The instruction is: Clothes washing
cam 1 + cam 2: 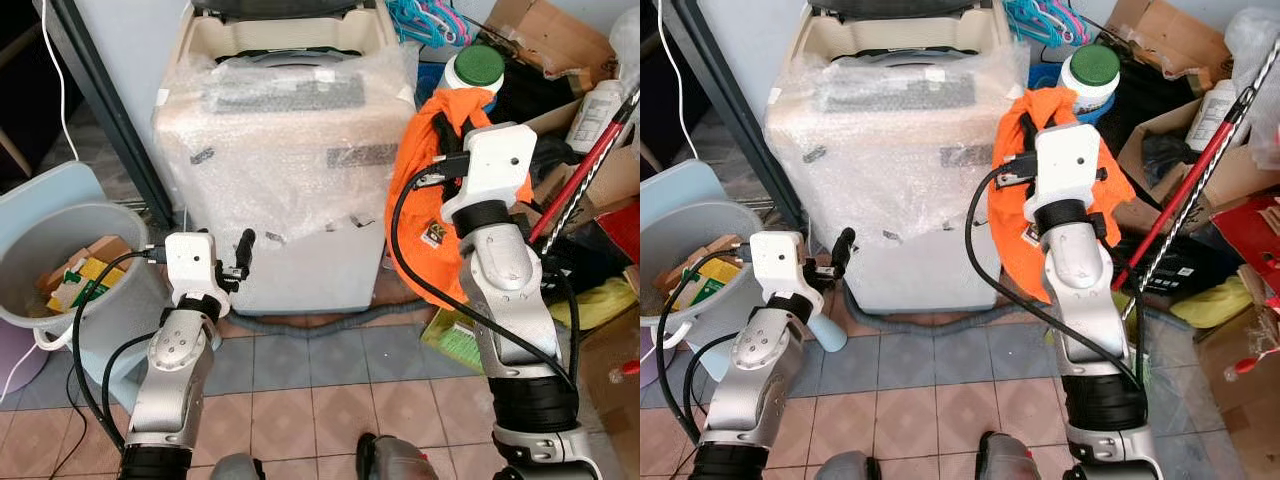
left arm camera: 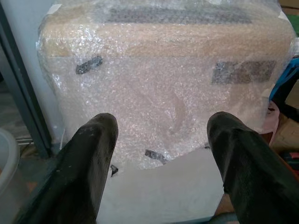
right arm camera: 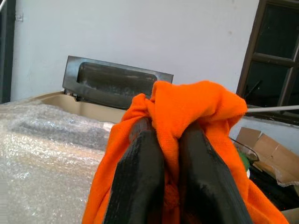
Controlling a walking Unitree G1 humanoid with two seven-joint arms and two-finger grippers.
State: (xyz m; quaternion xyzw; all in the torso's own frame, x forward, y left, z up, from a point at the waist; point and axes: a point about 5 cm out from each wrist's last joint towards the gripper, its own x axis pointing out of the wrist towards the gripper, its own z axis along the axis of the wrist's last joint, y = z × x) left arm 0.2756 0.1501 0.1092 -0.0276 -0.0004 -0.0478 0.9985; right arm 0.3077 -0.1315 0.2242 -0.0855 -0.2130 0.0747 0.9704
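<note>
Tiled floor (image 1: 300,400) in pale pink and grey squares runs under the robot to the washing machine (image 1: 285,160), which stands against a light wall and is wrapped in bubble wrap over its front and top. A grey hose (image 1: 320,325) lies on the tiles along its base. Low at the machine's left front corner, the left gripper (image 2: 161,154) points at the wrapped front panel with its two black fingers spread wide and nothing between them. Higher, beside the machine's right edge, the right gripper (image 3: 170,154) has its fingers pressed together on a bunched orange cloth (image 1: 430,190), which hangs down past the arm. To the left sits a grey bucket (image 1: 50,225) holding what look like cardboard scraps and a yellow and green packet, though they are too small to make out surely. On the right, cardboard boxes (image 1: 560,40) crowd the corner, with a white jar with a green lid (image 1: 474,68), a red pole (image 1: 585,165) leaning across, and blue hangers (image 1: 425,20) behind the machine.
</note>
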